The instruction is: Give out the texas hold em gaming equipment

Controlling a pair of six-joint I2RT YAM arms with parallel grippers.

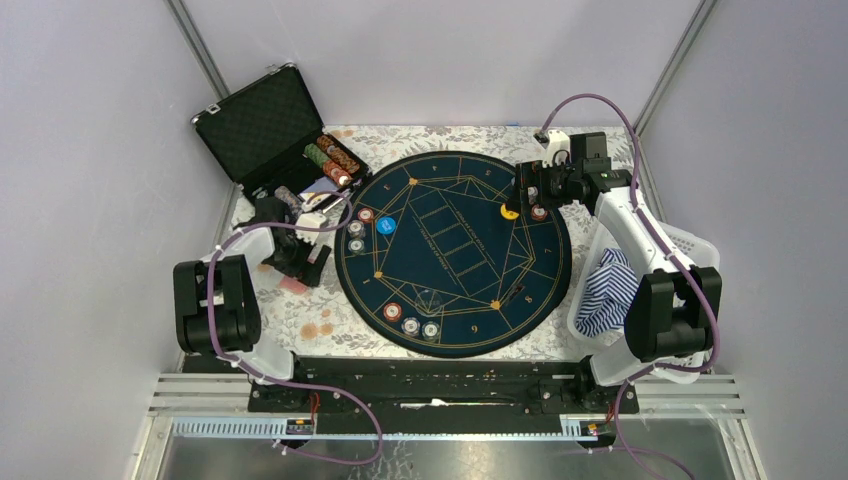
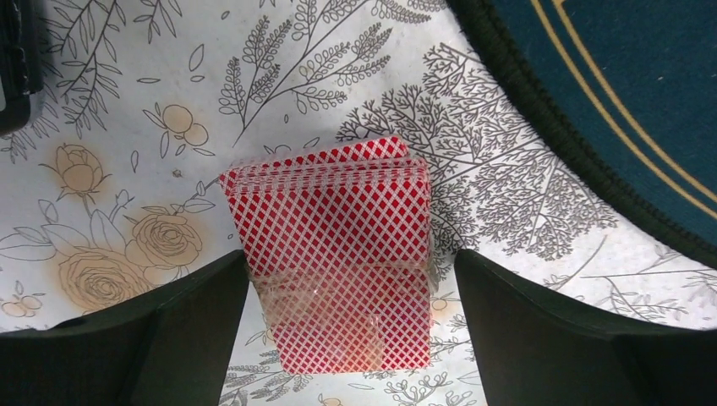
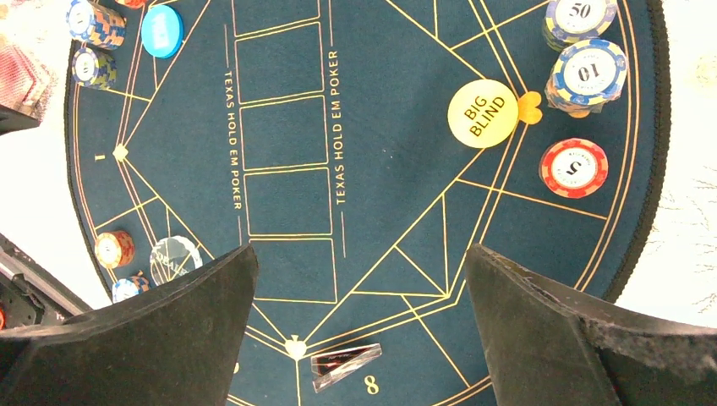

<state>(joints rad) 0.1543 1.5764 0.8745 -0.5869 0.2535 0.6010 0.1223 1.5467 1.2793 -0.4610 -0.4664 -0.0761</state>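
A deck of red-backed playing cards (image 2: 334, 228) in clear wrap lies on the floral tablecloth left of the round mat, also seen from above (image 1: 293, 284). My left gripper (image 2: 351, 283) (image 1: 296, 262) is open, with its fingers on either side of the deck. My right gripper (image 3: 359, 271) (image 1: 530, 195) is open and empty above the mat's far right. Under it are the yellow BIG BLIND disc (image 3: 483, 113) (image 1: 510, 211) and chip stacks marked 50 (image 3: 579, 21), 10 (image 3: 588, 74) and 5 (image 3: 574, 167). A blue disc (image 1: 386, 225) and chips (image 1: 357, 229) sit at the mat's left, and three chips (image 1: 411, 325) at its near edge.
The dark blue Texas Hold Em mat (image 1: 460, 290) fills the middle. An open black case (image 1: 262, 120) holding rows of chips (image 1: 333, 158) stands at the back left. A striped cloth (image 1: 608, 290) lies in a white basket on the right. A small clear wedge (image 3: 342, 364) and a clear disc (image 3: 174, 258) lie on the mat.
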